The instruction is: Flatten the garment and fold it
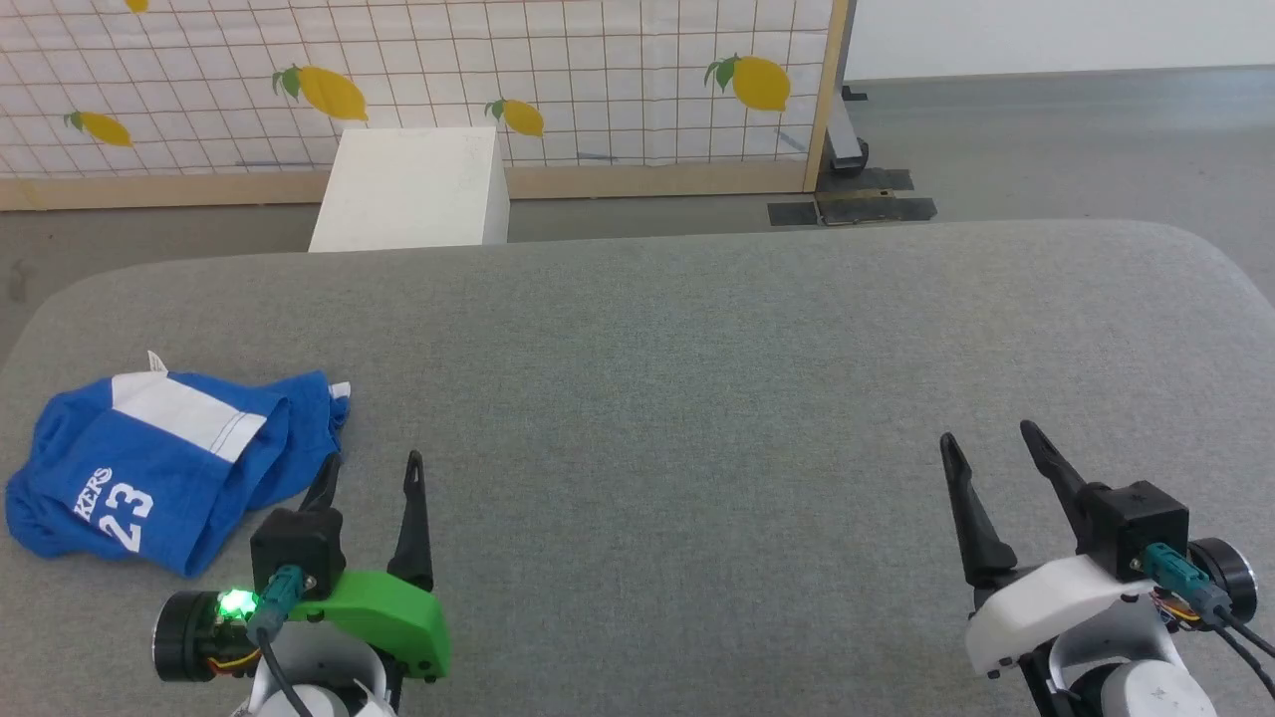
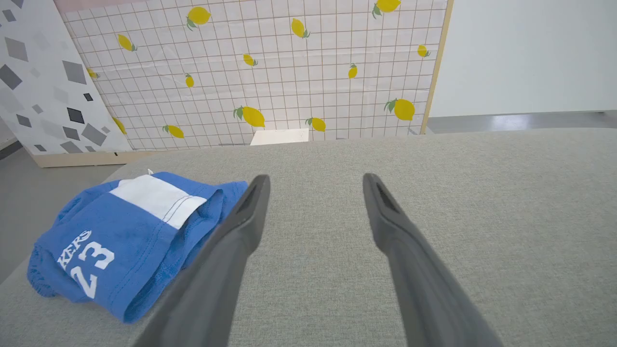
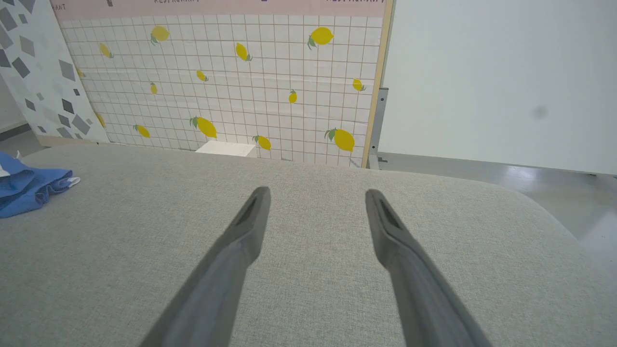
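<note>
Nothing done yet: crumpled royal-blue sports shorts point(image 1: 159, 468) lie by the left edge of the grey surface point(image 1: 697, 398); left gripper point(image 1: 374, 463) and right gripper point(image 1: 986, 435) spread, empty.

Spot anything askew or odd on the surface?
Only the garment: bunched in a crumpled heap near the left edge of the grey surface. The left gripper and right gripper stand open, holding nothing.
</note>
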{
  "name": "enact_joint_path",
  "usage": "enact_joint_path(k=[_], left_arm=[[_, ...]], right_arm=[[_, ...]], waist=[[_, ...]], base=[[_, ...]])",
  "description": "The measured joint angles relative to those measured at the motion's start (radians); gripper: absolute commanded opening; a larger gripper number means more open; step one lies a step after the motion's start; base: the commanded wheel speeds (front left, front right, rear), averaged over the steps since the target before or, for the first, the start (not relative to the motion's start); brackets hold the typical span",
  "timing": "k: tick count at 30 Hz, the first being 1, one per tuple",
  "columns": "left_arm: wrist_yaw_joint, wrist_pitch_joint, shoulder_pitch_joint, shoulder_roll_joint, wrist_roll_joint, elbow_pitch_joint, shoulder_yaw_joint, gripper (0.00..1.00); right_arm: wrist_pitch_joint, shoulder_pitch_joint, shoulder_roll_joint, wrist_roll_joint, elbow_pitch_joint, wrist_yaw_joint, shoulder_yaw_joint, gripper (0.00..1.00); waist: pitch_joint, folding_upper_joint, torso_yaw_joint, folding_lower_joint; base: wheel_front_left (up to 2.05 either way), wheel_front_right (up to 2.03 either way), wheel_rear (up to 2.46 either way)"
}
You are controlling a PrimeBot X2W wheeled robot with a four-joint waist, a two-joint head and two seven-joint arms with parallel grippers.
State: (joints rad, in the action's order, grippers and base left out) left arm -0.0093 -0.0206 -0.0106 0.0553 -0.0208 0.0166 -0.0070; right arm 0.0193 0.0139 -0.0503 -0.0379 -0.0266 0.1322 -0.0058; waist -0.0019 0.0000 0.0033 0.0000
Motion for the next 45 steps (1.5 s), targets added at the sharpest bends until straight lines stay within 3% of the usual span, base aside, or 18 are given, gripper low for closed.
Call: enact_joint_path(k=[16, 45], left_arm=[[-0.009, -0.032, 0.000, 0.000, -0.015, 0.015, 0.004, 1.00], [-0.025, -0.096, 0.011, 0.000, -0.053, 0.041, 0.029, 1.00]], right_arm=[[0.032, -0.001, 0.000, -0.037, -0.033, 0.000, -0.003, 1.00], [0.096, -0.014, 0.000, -0.096, -0.112, 0.000, 0.027, 1.00]], waist=[[-0.005, 0.0000, 0.041, 0.0000], [-0.006, 0.0000, 0.238, 0.0000]], base=[[0.00, 0.00, 0.00], [0.00, 0.00, 0.00]])
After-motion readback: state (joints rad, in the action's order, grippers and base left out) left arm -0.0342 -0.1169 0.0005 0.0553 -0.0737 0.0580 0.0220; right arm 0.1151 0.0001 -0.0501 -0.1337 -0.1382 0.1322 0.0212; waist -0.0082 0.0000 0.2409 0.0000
